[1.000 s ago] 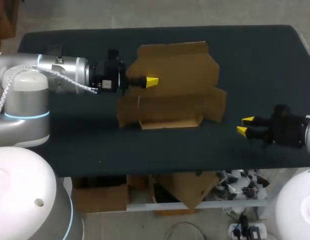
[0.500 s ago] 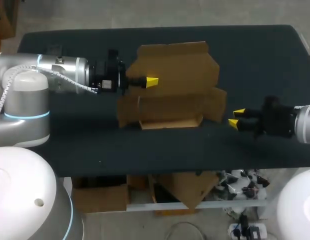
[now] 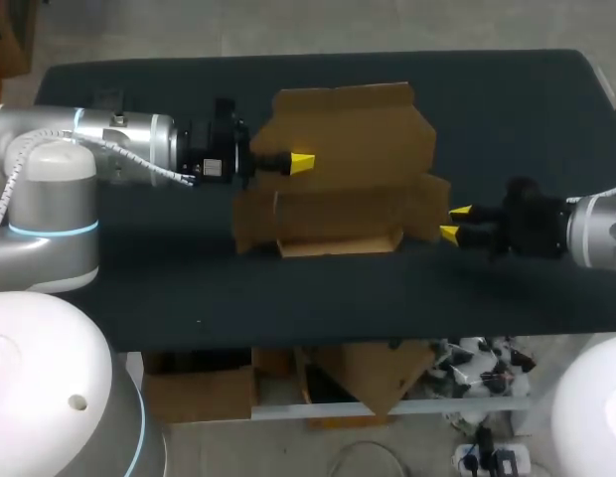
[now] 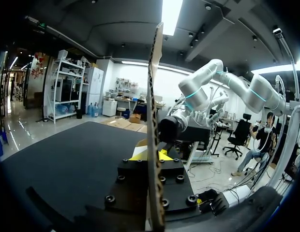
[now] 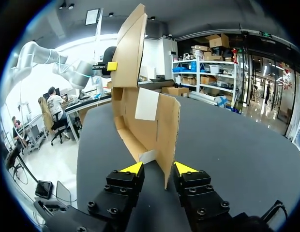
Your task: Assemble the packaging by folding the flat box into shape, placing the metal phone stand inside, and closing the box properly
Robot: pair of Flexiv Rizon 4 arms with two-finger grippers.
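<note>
On the bench [image 3: 507,109]: we're folding the box [image 3: 343,149].
Left hand [image 4: 151,155]: clamps its panel [image 4: 155,87].
Right hand [image 5: 158,168]: open astride side flap [image 5: 169,125]; pinch next.

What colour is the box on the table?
Plain brown cardboard; the box shows best in the head view.

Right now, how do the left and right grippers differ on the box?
Grip: the left gripper is shut on the box's tall panel; the right gripper is open, with a side flap's edge between its fingers but not clamped.
Place: the left gripper holds high on the box's left side; the right gripper sits low by the table at the box's right end.
Shared: both face inward at the box.
</note>
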